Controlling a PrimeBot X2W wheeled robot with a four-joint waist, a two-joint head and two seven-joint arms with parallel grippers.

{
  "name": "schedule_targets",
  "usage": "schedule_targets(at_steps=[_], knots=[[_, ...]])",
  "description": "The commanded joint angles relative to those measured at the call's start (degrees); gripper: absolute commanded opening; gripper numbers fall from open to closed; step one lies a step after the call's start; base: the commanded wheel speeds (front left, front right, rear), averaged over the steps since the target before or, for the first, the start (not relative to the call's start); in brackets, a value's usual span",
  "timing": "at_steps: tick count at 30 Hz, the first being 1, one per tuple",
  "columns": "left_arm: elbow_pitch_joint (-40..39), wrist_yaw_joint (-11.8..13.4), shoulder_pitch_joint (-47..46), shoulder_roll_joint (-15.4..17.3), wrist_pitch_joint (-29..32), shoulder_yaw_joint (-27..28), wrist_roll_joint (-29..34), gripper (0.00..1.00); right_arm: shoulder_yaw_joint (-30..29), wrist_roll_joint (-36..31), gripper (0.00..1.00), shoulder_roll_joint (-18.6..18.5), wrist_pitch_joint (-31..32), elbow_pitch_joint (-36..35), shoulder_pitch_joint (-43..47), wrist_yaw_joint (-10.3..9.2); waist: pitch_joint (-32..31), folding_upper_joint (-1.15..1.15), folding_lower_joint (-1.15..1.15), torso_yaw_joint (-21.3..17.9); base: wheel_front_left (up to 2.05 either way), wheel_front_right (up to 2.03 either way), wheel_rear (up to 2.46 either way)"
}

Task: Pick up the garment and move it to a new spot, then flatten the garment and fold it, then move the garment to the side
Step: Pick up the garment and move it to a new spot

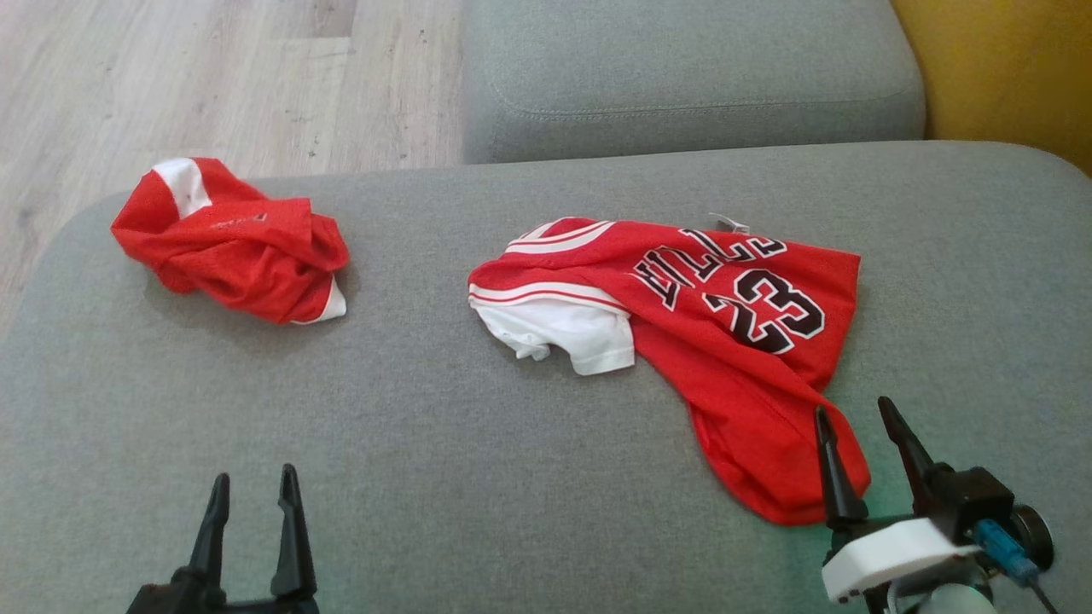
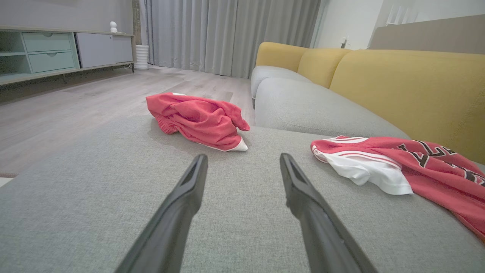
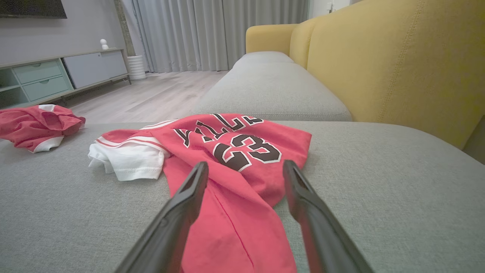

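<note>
jersey [image 1: 751, 384]: red, white trim, black 23 | rumpled, partly spread | on grey cushion [image 1: 426, 443], right of centre

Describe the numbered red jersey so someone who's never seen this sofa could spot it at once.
On the wide grey sofa seat lie two red garments. The jersey is the one on the robot's right, just ahead of the right gripper. Unlike the crumpled red bundle, it lies spread out, showing a black 23 and a white sleeve.
</note>
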Motion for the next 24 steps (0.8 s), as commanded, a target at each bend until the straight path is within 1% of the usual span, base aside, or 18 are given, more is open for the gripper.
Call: schedule_targets(at_steps=[1,7,24], knots=[[-1.7,-0.1,-1.6,-0.4,-0.5,2.2,0.5,1.0,1.1,0.0,1.0,-0.2,-0.4,-1.4,-1.4,-0.04,0.0,0.0,0.0,-0.1,0.0,0.0,0.0],[0.5,-1.4,-2.1,-0.9,-0.5,2.5,1.2,1.0,1.7,0.8,1.0,-0.2,-0.4,-0.5,-1.5,-0.04,0.0,0.0,0.0,-0.9,0.0,0.0,0.0],[3.8,-2.6,-3.9,-1.1,-0.5,4.2,2.0,1.0,3.0,2.3,1.0,-0.2,-0.4,1.3,-2.6,-0.04,0.5,0.0,0.0,-1.5,0.0,0.0,0.0]])
